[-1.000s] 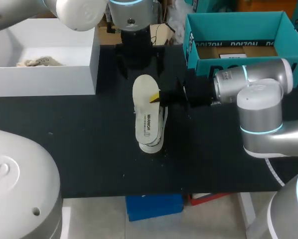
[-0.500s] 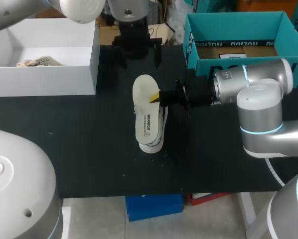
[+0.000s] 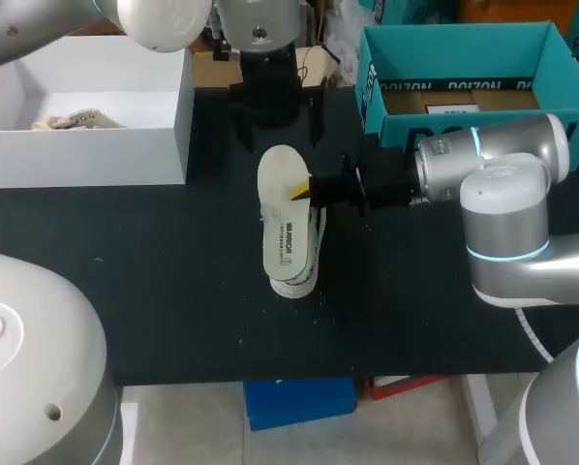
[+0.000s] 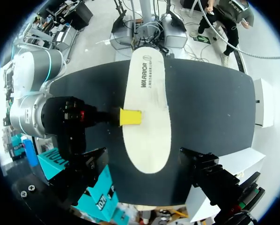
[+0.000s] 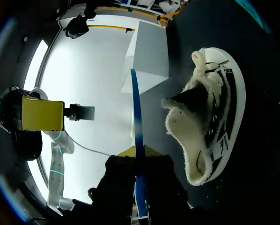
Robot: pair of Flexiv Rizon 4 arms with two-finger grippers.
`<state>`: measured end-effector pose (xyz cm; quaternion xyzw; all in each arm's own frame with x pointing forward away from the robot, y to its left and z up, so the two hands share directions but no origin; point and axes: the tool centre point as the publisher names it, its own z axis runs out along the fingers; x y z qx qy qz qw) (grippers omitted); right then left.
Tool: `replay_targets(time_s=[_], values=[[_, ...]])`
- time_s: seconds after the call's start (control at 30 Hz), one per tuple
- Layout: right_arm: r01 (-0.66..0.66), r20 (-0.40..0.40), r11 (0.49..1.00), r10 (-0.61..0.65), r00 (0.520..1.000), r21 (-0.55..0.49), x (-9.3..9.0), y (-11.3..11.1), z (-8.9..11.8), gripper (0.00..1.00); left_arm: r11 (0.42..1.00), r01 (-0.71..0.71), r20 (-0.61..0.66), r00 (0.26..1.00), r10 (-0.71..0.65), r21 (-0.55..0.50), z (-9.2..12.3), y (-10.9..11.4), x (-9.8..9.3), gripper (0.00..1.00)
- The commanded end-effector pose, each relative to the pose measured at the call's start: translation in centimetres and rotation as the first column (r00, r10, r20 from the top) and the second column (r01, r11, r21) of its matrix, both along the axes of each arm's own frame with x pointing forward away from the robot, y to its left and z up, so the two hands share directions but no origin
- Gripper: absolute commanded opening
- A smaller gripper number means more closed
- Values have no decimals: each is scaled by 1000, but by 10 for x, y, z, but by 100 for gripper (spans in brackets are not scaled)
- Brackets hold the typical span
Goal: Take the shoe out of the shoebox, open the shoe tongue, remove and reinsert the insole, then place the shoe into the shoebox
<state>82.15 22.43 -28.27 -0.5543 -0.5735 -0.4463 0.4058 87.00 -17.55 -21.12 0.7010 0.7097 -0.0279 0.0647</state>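
Right gripper (image 3: 302, 189): clenched on the insole (image 3: 285, 223), gripping it at 1 long edge near mid-length. 1 yellow tip lies on top of the insole.

In the left wrist view that same yellow tip of the right gripper (image 4: 130, 117) sits on the insole (image 4: 149, 89), which lies flat, printed side up.

In the right wrist view the insole (image 5: 134, 103) shows edge-on as a thin line, running straight out from between the right gripper's (image 5: 136, 152) 2 fingers.

Insole: held level over the shoe (image 3: 296, 287) near the middle of the black table (image 3: 173, 271). From the head view it covers most of the shoe, so we see only 1 end and a strip of the side.

Shoe: outside both boxes, resting on the table. The right wrist view shows the shoe (image 5: 210, 117) beside the insole with a gap between them. Its fleecy opening faces the insole.

Left gripper (image 3: 275, 121): released, 2 fingers spread, holding nothing. It hangs over the table's far side, beyond the far end of the insole. In its own view the left gripper (image 4: 144, 157) looks down on the insole, and neither finger touches it.

White box (image 3: 86, 107): open, at the far left, with crumpled paper (image 3: 72, 121) inside.

Teal box (image 3: 464, 77): open, at the far right, behind the right arm.
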Motion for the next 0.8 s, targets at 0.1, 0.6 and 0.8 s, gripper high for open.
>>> replay_targets(time_s=[0.1, 0.6, 0.8], values=[[1, 0, 1000, -1, 1000, -2, 0, 1, 0, 0, 1000, -22, 18, 1000, 23, -14, -6, 6, -45, 100], [1, 0, 1000, -1, 1000, -2, 0, 1, 0, 0, 999, -22, 8, 1000, 22, -38, -18, 9, -126, 100], [1, 0, 1000, -1, 1000, -2, 0, 1, 0, 0, 920, 100, -75, 988, -138, -379, -14, 23, -142, 100]])
